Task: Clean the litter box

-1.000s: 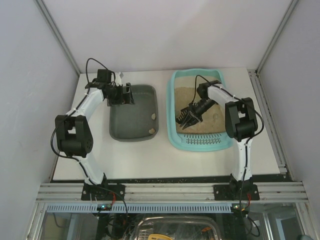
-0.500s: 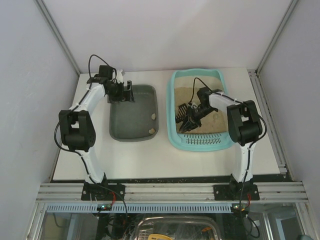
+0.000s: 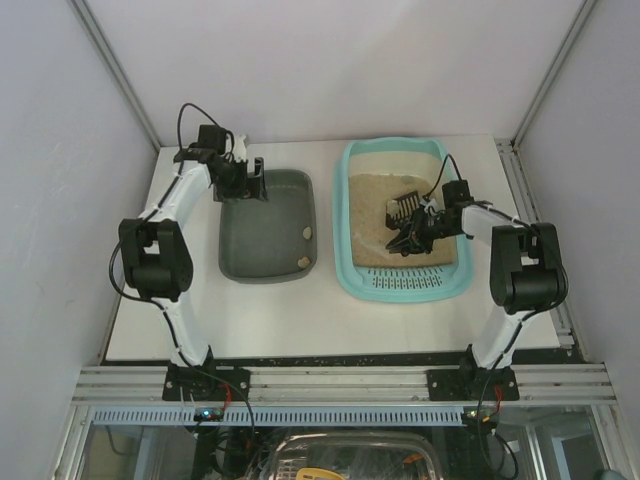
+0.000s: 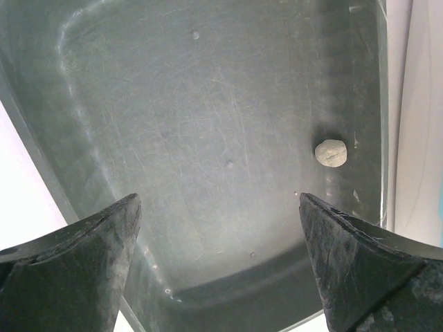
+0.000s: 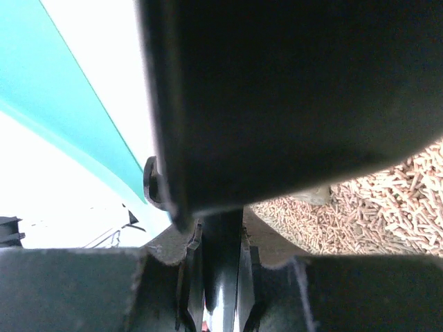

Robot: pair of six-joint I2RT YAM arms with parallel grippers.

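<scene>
The left gripper (image 3: 252,186) hangs spread wide over the far end of the dark grey tray (image 3: 262,238), gripping nothing. A pale lump (image 4: 331,152) lies inside the tray. To the right on the counter (image 3: 270,320) sits the litter box (image 3: 343,262). There the right gripper (image 3: 423,224), pressed tight, pinches a black scoop (image 3: 403,206) over the litter (image 3: 370,200).

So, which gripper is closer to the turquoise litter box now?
The right. The right gripper is above the litter inside the litter box, shut on a black scoop. The left gripper hangs open over the dark grey tray, beside the box.
</scene>
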